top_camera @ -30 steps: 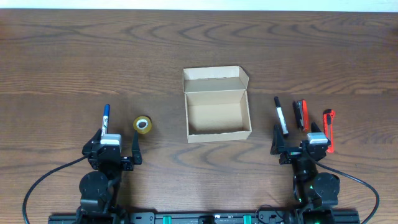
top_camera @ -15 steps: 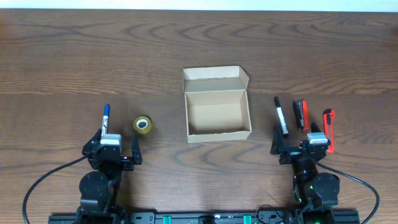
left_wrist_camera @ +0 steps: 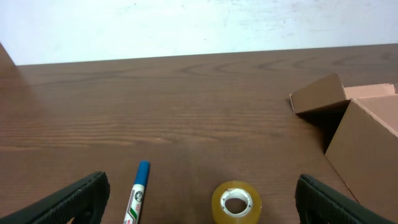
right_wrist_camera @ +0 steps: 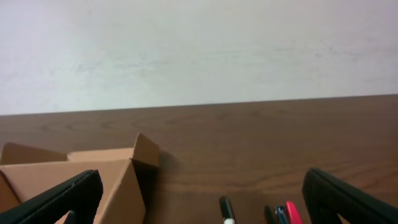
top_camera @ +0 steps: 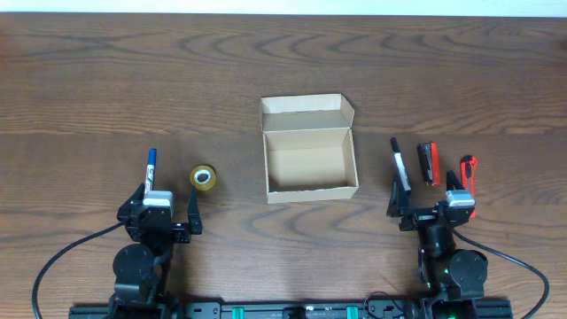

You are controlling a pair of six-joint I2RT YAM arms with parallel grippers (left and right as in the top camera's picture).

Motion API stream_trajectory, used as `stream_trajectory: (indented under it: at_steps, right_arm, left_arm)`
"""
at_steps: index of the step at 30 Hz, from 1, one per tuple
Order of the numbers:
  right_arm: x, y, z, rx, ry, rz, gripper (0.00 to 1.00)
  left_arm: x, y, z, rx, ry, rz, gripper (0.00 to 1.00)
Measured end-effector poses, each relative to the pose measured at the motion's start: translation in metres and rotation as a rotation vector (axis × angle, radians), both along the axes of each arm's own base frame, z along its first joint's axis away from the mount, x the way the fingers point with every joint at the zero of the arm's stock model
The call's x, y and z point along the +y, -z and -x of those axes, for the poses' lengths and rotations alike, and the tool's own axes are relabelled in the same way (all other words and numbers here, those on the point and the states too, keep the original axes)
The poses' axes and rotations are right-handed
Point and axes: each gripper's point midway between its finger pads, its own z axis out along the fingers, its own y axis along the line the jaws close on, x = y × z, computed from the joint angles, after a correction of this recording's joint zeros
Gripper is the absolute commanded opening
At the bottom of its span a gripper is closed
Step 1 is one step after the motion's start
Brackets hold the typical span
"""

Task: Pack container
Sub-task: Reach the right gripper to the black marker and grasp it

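Note:
The tan cardboard container (top_camera: 310,159) sits open and empty at the table's middle, its flap lid folded back on the far side. It also shows in the left wrist view (left_wrist_camera: 364,134) and the right wrist view (right_wrist_camera: 74,174). My left gripper (top_camera: 165,208) is open near the front edge, just in front of a blue marker (top_camera: 151,167) and a roll of yellow tape (top_camera: 204,178). My right gripper (top_camera: 426,202) is open, just in front of a black marker (top_camera: 400,164), a black and red stapler (top_camera: 429,163) and a red box cutter (top_camera: 468,184). Both grippers are empty.
The wooden table (top_camera: 133,80) stretches far behind the container. In the left wrist view the tape (left_wrist_camera: 236,202) and the blue marker (left_wrist_camera: 138,193) lie between my fingers. In the right wrist view the black marker (right_wrist_camera: 225,210) shows low in the frame. A white wall stands behind the table.
My right gripper has risen slightly. The left arm and the objects have not moved.

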Motion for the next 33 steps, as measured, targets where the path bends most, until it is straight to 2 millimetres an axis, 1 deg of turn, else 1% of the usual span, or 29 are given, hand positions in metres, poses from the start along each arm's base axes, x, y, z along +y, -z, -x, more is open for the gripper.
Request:
stream_trajectory:
  at_steps: [5, 13, 15, 17, 19, 22, 24, 26, 28, 31, 33]
  right_arm:
    - [-0.001, 0.001, 0.000, 0.003, 0.003, 0.000, 0.99]
    - [-0.001, 0.011, 0.000, 0.045, 0.004, 0.000, 0.99]
    - [-0.001, 0.017, 0.000, 0.068, 0.005, 0.002, 0.99]
    - [-0.001, 0.027, -0.001, 0.114, 0.005, 0.005, 0.99]
    - [-0.003, 0.043, -0.003, 0.196, 0.012, 0.010, 0.99]
    - [-0.010, 0.055, -0.008, 0.316, 0.042, 0.017, 0.99]
    - [-0.016, 0.053, -0.015, 0.415, 0.057, 0.028, 0.99]
    - [-0.020, 0.042, -0.028, 0.517, 0.058, 0.038, 0.99]
    - [-0.023, 0.025, -0.049, 0.615, 0.050, 0.039, 0.99]
    - [-0.020, 0.010, -0.081, 0.765, 0.009, 0.031, 0.99]
    - [-0.016, 0.005, -0.099, 0.857, -0.023, 0.018, 0.99]
  left_arm:
    - [0.000, 0.000, 0.000, 0.000, 0.000, 0.000, 0.95]
    - [0.000, 0.000, 0.000, 0.000, 0.000, 0.000, 0.95]
    - [0.000, 0.000, 0.000, 0.000, 0.000, 0.000, 0.95]
    - [0.000, 0.000, 0.000, -0.001, 0.000, 0.000, 0.95]
    - [0.000, 0.000, 0.000, -0.001, 0.000, 0.000, 0.95]
    - [0.000, 0.000, 0.000, -0.001, 0.000, 0.000, 0.95]
    - [0.000, 0.000, 0.000, -0.002, 0.000, 0.000, 0.95]
    - [0.000, 0.000, 0.000, -0.002, 0.000, 0.000, 0.95]
    - [0.000, 0.000, 0.000, -0.003, 0.000, 0.000, 0.95]
    - [0.000, 0.000, 0.000, -0.003, 0.000, 0.000, 0.95]
    - [0.000, -0.001, 0.000, -0.004, 0.000, 0.000, 0.95]
